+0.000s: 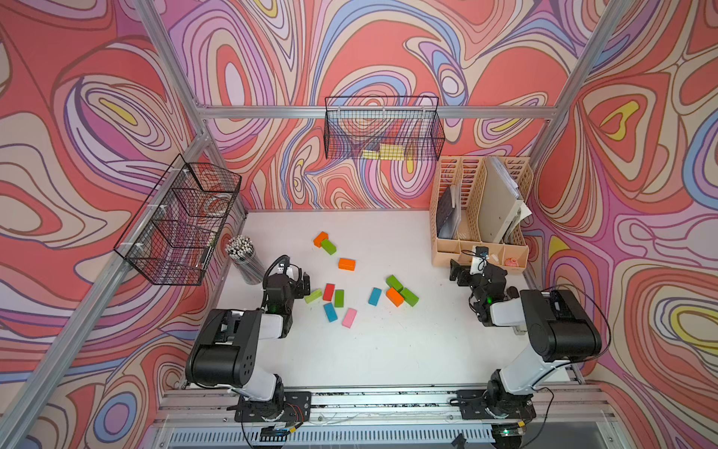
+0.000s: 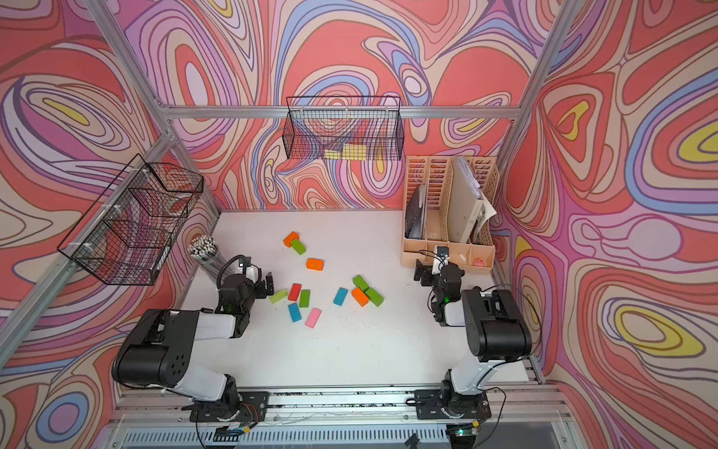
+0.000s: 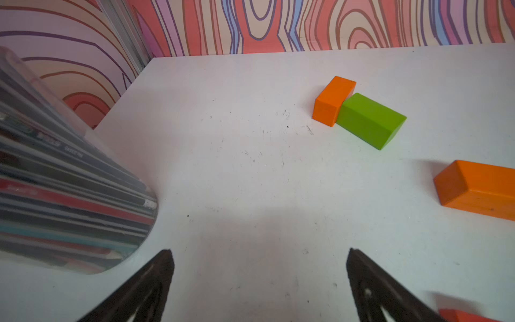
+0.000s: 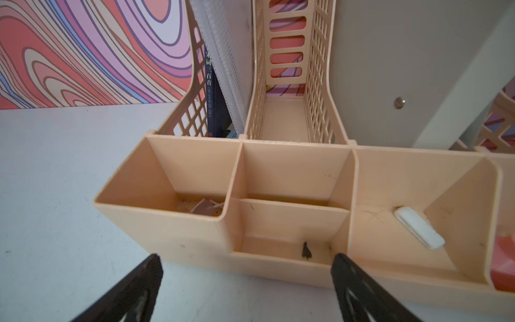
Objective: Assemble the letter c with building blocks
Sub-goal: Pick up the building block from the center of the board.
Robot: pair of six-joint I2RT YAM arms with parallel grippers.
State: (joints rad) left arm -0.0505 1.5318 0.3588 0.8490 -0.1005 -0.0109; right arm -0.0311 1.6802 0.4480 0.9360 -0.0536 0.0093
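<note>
Several building blocks lie scattered on the white table [image 1: 388,350] in both top views. At the back an orange block [image 1: 321,238] touches a green one [image 1: 328,246], and another orange block [image 1: 346,264] lies nearby. A middle group holds light green [image 1: 313,296], red [image 1: 328,292], green [image 1: 339,298], blue [image 1: 330,312] and pink [image 1: 349,318] blocks. To the right lie a blue block [image 1: 375,296], an orange one [image 1: 395,297] and two green ones [image 1: 394,282]. My left gripper [image 1: 303,285] [image 3: 259,253] is open and empty beside the light green block. My right gripper [image 1: 458,274] [image 4: 246,259] is open and empty, facing the organiser.
A clear pencil cup [image 1: 244,258] stands just left of the left gripper. A beige desk organiser [image 1: 481,248] fills the back right corner. Wire baskets [image 1: 382,128] hang on the back and left walls, the back one holding pale yellow pads.
</note>
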